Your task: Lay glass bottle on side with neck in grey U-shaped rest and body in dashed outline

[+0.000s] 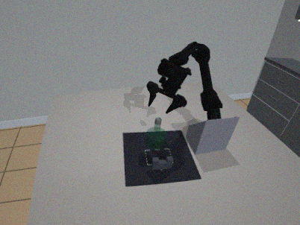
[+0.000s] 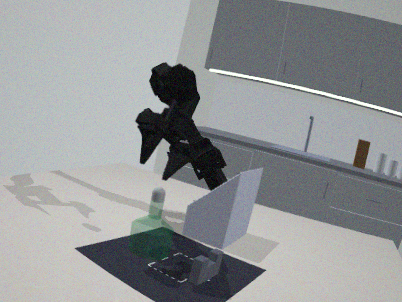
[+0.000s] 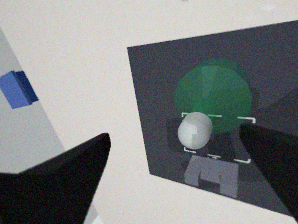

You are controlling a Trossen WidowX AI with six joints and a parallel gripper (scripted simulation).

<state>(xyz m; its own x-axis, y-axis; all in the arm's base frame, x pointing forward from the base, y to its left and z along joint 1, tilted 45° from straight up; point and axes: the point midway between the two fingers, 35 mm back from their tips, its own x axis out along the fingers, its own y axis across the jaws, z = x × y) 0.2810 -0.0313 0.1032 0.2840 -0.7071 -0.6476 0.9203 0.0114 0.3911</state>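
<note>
The glass bottle (image 1: 156, 138) (image 2: 152, 237) (image 3: 215, 95) was upright on the dark mat (image 1: 136, 175) (image 2: 115, 260) (image 3: 150, 75), below the gripper (image 1: 158, 109) (image 2: 154, 171) (image 3: 172, 134) and apart from it. From my wrist view, the top of the neck showed between the two fingers, nearer the one at the picture's right. Both fingertips were higher than the bottle's top, neither touching the glass. Gripper: spread about as wide as it goes, nothing held.

Bottle looks: see-through green body, broad and squat, with shoulders narrowing to a slim neck; rounded pale grey top. Mat visible through the green. No tilt that I could see.

Body stood by the mat edge on the arm's side, next to the dashed outline (image 1: 146, 158) (image 2: 165, 259) (image 3: 245, 161), so not laid down. Grey U-shaped rest (image 1: 163, 162) (image 2: 200, 270) (image 3: 215, 167) sat at the outline's opposite side, its notch without the neck. Beside the mat, a pale upright panel (image 1: 216, 135) (image 2: 225, 210) stood on the light table (image 1: 86, 149) (image 2: 50, 210) (image 3: 100, 50), apart from the bottle. Wrist view also caught a blue block (image 3: 17, 90) past the table edge.
</note>
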